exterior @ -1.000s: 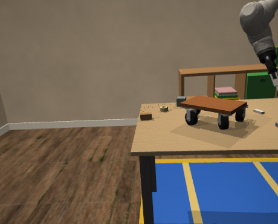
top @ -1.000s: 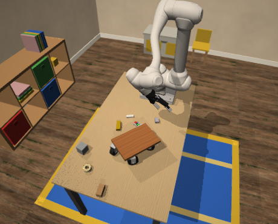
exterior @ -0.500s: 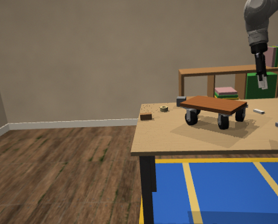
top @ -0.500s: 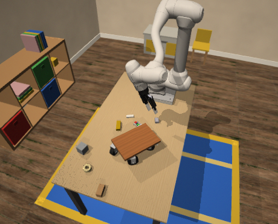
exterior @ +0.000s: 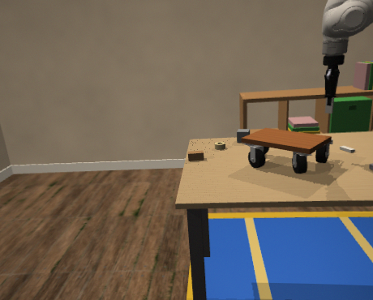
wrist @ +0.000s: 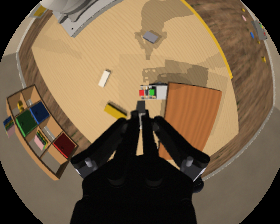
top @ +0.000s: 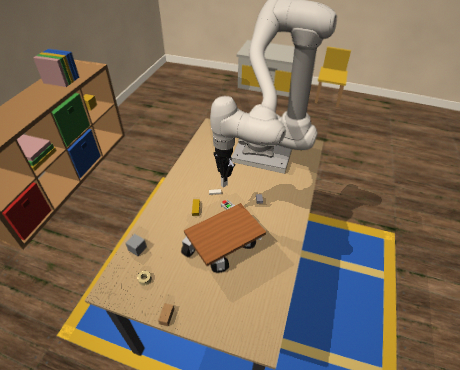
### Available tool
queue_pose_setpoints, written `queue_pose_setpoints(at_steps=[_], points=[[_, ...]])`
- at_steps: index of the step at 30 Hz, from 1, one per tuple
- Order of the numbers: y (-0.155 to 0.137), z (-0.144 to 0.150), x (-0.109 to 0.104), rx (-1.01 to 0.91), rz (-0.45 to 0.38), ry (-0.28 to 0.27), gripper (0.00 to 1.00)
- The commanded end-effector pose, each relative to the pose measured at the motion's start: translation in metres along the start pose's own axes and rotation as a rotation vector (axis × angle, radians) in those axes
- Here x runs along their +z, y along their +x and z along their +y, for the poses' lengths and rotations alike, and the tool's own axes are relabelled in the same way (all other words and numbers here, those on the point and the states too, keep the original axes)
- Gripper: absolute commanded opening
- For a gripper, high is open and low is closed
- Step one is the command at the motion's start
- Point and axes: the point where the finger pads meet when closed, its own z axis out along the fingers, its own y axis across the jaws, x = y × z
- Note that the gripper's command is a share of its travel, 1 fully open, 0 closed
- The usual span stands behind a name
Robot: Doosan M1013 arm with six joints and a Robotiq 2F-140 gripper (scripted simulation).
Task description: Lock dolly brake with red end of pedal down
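The dolly [top: 225, 232] has a brown wooden deck on black casters and stands in the middle of the table; it also shows in the exterior view [exterior: 287, 139] and the wrist view [wrist: 191, 115]. The brake pedal [top: 227, 204], with red and green ends, sticks out at the dolly's far corner; in the wrist view [wrist: 147, 92] it lies just beyond my fingertips. My gripper [top: 224, 183] points straight down, shut and empty, well above the table and a little behind the pedal. It also shows in the exterior view [exterior: 329, 109] and the wrist view [wrist: 141, 107].
On the table lie a white bar [top: 214, 191], a yellow block [top: 196, 206], a small grey block [top: 259, 198], a grey cube [top: 136, 245], a tape ring [top: 143, 275] and a brown block [top: 166, 314]. The arm's base [top: 262, 155] stands at the far end. A shelf [top: 39, 145] stands left.
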Motion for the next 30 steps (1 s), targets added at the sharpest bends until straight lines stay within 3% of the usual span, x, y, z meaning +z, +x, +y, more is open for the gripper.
queue_pose_setpoints(at_steps=[1, 5, 30], points=[[0.001, -0.001, 0.014, 0.000, 0.002, 0.002, 0.00], [0.003, -0.002, 0.037, 0.000, 0.005, 0.005, 0.00], [0.003, -0.002, 0.038, 0.000, 0.005, 0.005, 0.00]])
